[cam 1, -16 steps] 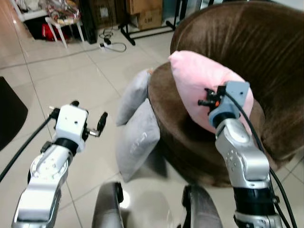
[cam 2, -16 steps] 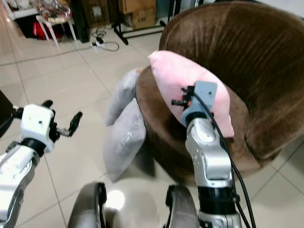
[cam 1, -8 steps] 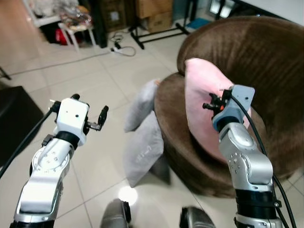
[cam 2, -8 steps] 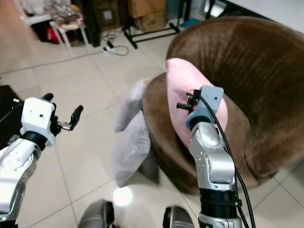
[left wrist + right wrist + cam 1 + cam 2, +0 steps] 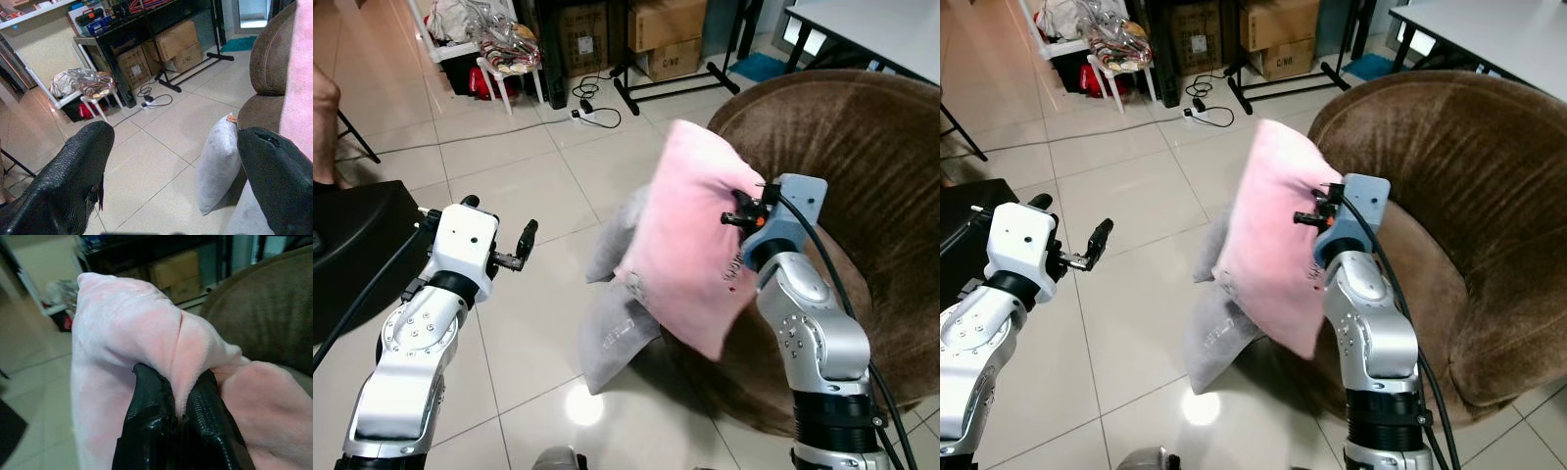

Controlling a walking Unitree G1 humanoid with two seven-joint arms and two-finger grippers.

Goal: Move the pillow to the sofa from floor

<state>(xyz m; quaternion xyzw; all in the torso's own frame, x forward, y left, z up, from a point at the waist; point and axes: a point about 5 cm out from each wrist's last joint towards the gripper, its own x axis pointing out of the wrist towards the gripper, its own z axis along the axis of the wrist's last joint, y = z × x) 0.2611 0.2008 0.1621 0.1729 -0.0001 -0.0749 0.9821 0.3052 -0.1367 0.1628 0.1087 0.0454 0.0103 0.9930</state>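
On my left, the left gripper [image 5: 514, 250] hovers over bare tile with its fingers [image 5: 73, 181] spread wide and nothing between them, so it offers no backup if the load goes; below and beyond it two grey cushions [image 5: 619, 323] lean against the front of the brown sofa [image 5: 862, 166], and I judge they could catch the lower corner of the pink pillow [image 5: 690, 250] if I bring it across too low; the pillow itself hangs in the air in front of the sofa's seat, clear of the floor and not resting on the cushion, tilted so its lower corner droops toward the grey pair; further right, the right gripper [image 5: 176, 404] has its fingers clamped on a small fold of pink fabric near the pillow's upper edge, and that is my main worry, since a pinch that shallow on plush cloth may slide out under the swing of the hanging weight, dropping it back to the tile; the pillow looks soft and squarish, pale pink and velvety, creased deeply where the fingers bite, with some small dark marking on the face toward the arm that I cannot read.
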